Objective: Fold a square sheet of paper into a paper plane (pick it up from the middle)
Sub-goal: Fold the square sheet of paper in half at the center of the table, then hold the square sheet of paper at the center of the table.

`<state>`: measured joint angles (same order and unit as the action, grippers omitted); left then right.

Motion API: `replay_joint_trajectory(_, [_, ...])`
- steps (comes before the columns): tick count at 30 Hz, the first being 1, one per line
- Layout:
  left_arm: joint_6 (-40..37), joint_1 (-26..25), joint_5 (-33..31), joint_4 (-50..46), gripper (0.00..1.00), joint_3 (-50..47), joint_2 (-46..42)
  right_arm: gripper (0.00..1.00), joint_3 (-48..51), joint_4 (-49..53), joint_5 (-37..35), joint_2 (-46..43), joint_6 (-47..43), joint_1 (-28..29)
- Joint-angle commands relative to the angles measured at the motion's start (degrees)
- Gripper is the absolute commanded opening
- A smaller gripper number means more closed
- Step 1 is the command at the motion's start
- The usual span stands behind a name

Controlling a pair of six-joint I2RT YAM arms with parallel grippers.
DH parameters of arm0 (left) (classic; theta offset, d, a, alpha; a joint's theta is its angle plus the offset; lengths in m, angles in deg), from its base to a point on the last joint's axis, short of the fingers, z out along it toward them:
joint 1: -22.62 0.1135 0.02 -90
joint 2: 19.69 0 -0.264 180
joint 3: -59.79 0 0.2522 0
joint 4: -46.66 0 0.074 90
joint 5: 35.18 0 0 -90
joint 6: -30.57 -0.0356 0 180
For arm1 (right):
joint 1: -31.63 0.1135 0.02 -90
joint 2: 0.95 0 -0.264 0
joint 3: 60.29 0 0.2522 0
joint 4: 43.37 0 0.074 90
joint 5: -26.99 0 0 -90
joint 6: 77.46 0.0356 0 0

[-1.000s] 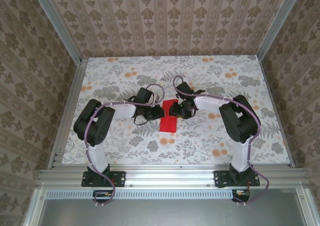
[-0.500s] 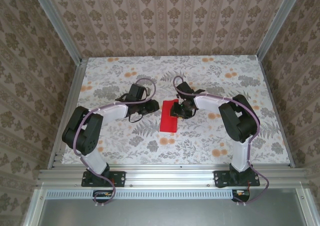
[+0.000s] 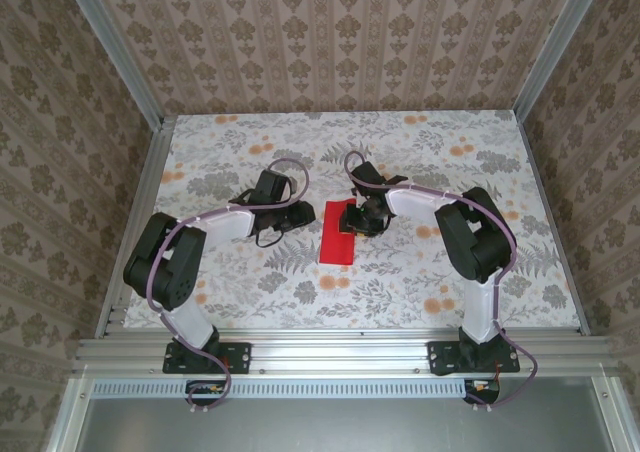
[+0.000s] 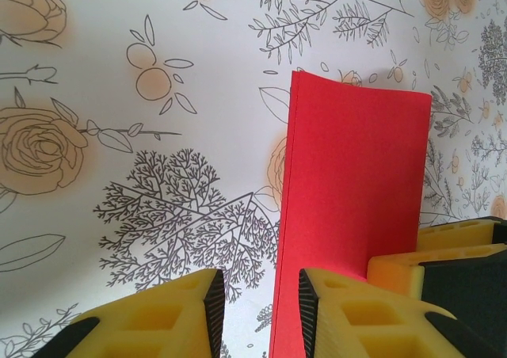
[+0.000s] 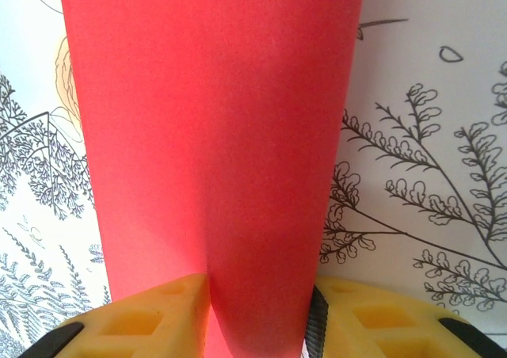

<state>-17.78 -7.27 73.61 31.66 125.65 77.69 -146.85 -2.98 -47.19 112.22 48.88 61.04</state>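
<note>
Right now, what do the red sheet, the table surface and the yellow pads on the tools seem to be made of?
Red sheet: thin paper, matt; it holds a sharp straight edge and shows no gloss.
Table surface: looks like a printed floral covering, matt; whether vinyl or paper I cannot tell.
Yellow pads: probably foam or rubber, matt, with moulded recesses.

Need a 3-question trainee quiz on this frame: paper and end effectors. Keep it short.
1. True or false: the red sheet is already a pointed dart.
2. Seen from above, the left end effector sits at the sheet's: A) left edge B) right edge C) near end.
3. Which arm's fingers show red paper right across the gap between them?
Key: 1 false, it is a plain rectangle on the table; 2 A; 3 the right end effector.
</note>
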Motion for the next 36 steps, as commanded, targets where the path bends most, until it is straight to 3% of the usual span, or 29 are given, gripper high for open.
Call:
replay_joint_trajectory(1, [-0.29, 0.45, 0.26, 0.36, 0.33, -0.70, -0.69, 0.39, 0.91, 3.14, -2.45, 5.35, -0.56, 0.30])
replay_joint_trajectory(16, [-0.57, -0.08, 3.27, 1.31, 0.33, 0.38, 1.38, 0.42, 0.37, 3.81, -3.48, 6.86, -1.08, 0.39])
replay_joint_trajectory(23, [-0.88, -1.34, 8.35, 2.99, 0.29, 2.09, 3.87, 0.42, 0.30, 5.36, -4.01, 7.37, -1.16, 0.39])
replay_joint_trajectory(36, [-1.92, -3.33, 12.05, 2.63, 0.20, 5.45, 8.56, 0.42, 0.37, 5.18, -4.04, 7.77, -1.08, 0.39])
